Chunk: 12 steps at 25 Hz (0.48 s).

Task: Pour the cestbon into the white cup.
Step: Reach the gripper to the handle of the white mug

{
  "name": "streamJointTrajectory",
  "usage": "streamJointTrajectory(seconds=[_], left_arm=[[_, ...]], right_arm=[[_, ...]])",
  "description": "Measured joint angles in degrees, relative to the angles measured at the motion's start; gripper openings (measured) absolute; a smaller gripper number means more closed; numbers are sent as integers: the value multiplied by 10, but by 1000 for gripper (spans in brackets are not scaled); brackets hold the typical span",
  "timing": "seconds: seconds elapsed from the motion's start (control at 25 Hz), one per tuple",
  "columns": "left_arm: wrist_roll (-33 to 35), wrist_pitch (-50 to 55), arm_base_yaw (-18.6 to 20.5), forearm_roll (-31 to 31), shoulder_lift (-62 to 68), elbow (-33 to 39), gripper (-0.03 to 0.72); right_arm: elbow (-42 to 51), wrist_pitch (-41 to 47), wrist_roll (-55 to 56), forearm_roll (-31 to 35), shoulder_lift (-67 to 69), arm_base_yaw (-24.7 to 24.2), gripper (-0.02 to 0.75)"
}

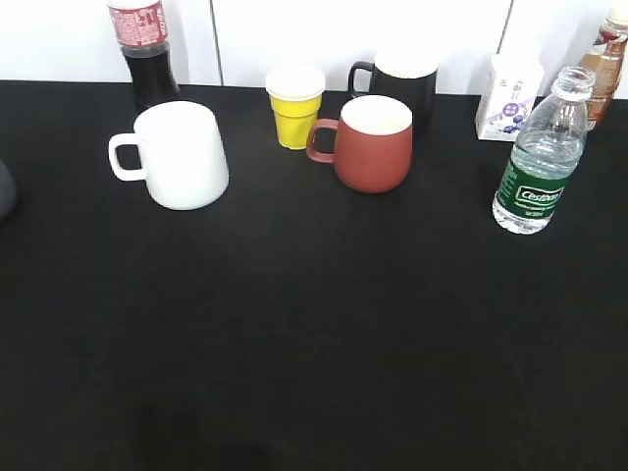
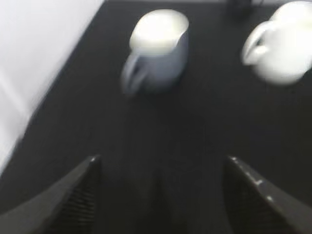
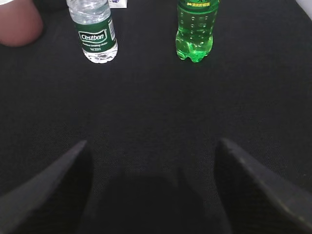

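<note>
Cestbon (image 1: 541,157) stands uncapped nr worktop's right edge, cup (image 1: 180,155) far left. Both end effectors (image 2: 161,195) (image 3: 151,190) spread apart, empty. Risk: squeezing thin bottle w/ no cap could spill water en route.

cola bottle (image 1: 144,51): back left, dark, red label
yellow cup (image 1: 295,106): small, white rim, just left of the red-brown mug
red-brown mug (image 1: 370,143): white inside, handle on its left
black mug (image 1: 400,84): right behind it
carton (image 1: 509,96): white, blueberry print
brown bottle (image 1: 605,61): far right edge
green bottle (image 3: 197,29): clear green soda
table (image 1: 314,334): black cloth
</note>
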Motion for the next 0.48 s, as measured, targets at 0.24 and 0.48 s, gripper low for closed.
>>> streamJointTrajectory(seconds=[0.24, 0.48], left_arm=[[95, -396, -5, -137, 264, -1, 584], [97, -692, -218, -179, 489, 82, 585]], right_arm=[[0, 0, 0, 0, 0, 0, 591], [0, 0, 0, 0, 0, 0, 591]])
